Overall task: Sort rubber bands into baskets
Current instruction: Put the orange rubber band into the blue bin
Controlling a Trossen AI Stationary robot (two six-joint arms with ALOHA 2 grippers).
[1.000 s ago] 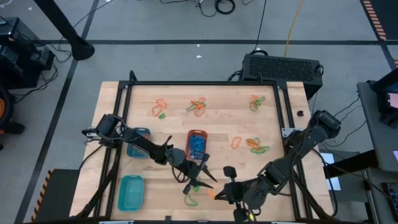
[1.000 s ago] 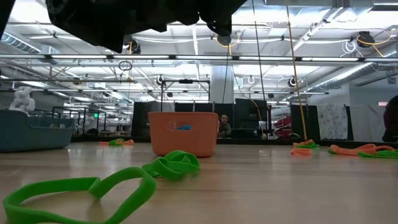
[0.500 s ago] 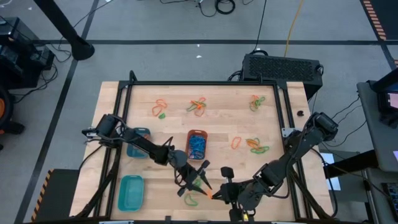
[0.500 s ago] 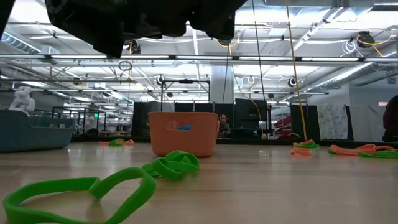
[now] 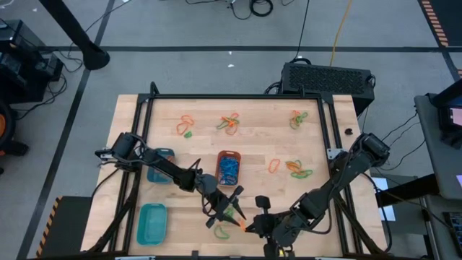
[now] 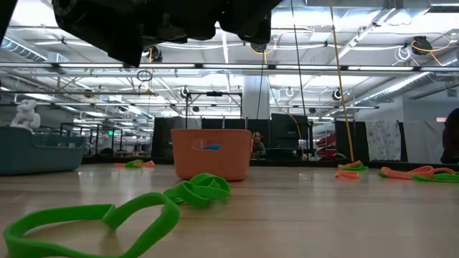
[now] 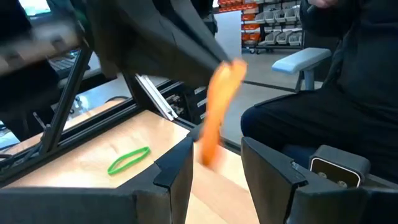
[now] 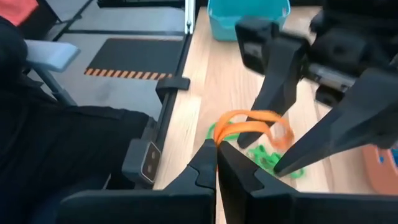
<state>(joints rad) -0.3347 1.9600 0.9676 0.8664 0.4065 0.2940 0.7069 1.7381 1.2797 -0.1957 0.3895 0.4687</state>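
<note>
Right gripper (image 8: 216, 151) pinched onto thin orange rubber band (image 8: 249, 119); left gripper (image 5: 232, 210) fingers spread, band between. Three plastic baskets.

Even, bright overhead light fills the high view, and shadows on the tabletop (image 5: 253, 141) are faint. In the low view, ceiling strip lights (image 6: 391, 86) glare at the upper right, while the nearest green rubber band (image 6: 100, 222) at the lower left is soft. The orange rubber band (image 7: 217, 112) at the centre of the left wrist view is smeared by blur.
</note>
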